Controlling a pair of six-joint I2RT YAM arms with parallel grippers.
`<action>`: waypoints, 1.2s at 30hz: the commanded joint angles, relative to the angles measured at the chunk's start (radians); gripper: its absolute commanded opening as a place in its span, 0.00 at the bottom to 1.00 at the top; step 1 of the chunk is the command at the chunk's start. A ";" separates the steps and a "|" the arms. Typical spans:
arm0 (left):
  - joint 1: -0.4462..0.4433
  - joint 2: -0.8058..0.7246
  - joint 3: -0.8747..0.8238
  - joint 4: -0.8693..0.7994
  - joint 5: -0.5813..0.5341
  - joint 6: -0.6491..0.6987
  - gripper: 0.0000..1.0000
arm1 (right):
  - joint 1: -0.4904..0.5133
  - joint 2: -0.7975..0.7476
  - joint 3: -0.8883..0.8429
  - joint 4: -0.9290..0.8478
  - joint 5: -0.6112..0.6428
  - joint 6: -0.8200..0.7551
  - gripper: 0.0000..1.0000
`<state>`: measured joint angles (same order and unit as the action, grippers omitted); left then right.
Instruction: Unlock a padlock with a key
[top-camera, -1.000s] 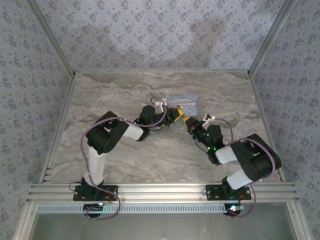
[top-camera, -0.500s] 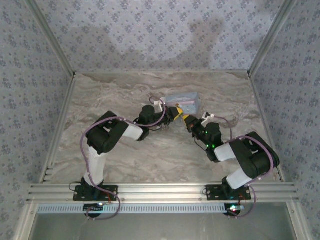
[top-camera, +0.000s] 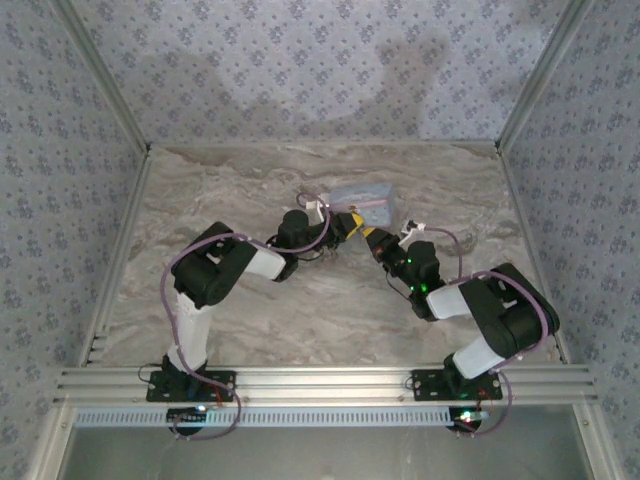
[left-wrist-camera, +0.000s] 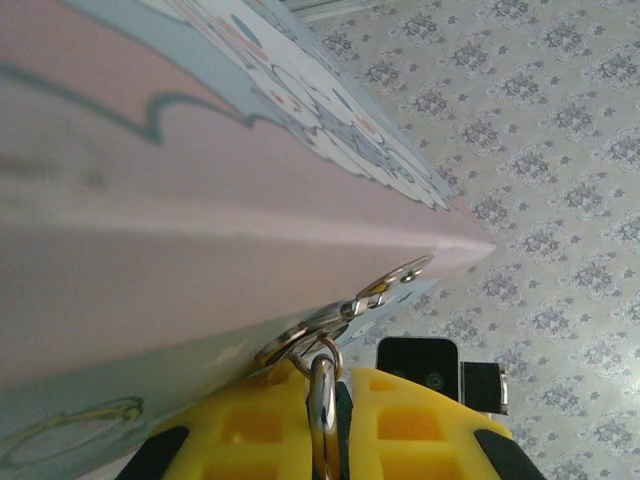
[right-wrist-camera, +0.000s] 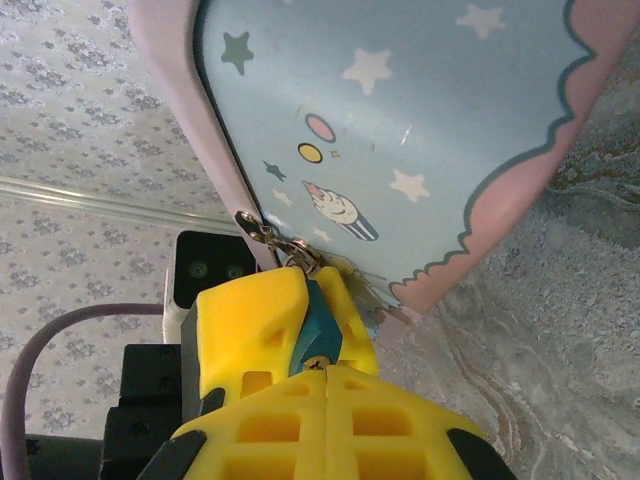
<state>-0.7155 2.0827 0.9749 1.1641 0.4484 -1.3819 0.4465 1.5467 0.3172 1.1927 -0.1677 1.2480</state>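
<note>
The padlock (right-wrist-camera: 320, 325), small and teal-blue, hangs from the hasp rings (right-wrist-camera: 272, 240) of a pastel blue-pink tin (top-camera: 368, 200). My left gripper (top-camera: 350, 225) is shut on it. Its yellow fingers (right-wrist-camera: 250, 320) clamp the lock's body in the right wrist view. In the left wrist view the silver shackle (left-wrist-camera: 323, 395) stands between the left gripper (left-wrist-camera: 325, 375) fingertips, under the tin (left-wrist-camera: 200, 200). My right gripper (right-wrist-camera: 328, 378) is shut, its tips pressed against the lock's brass underside. In the top view the right gripper (top-camera: 376, 242) meets the left one nose to nose. The key is hidden.
The tin (right-wrist-camera: 420, 120) lies on the marble table (top-camera: 300, 300), mid-back, with both arms bent in toward it. Patterned walls and aluminium posts close in the sides and back. The right wrist's camera block (left-wrist-camera: 420, 365) sits just beyond the left fingers.
The right gripper has crept a little up and left toward the tin. The tin and left gripper shifted slightly the same way. Both grippers stayed shut.
</note>
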 joint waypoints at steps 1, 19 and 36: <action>-0.067 -0.009 0.006 0.104 0.190 0.004 0.00 | 0.000 0.016 0.053 0.046 0.012 -0.013 0.00; -0.071 -0.011 0.015 0.087 0.202 0.008 0.00 | 0.038 -0.048 0.127 -0.093 0.006 -0.170 0.00; -0.067 -0.018 0.007 0.079 0.198 0.014 0.00 | 0.001 0.045 0.116 0.095 -0.027 0.067 0.05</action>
<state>-0.7067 2.0827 0.9749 1.1709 0.4049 -1.3895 0.4377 1.6207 0.3740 1.2366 -0.1837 1.3067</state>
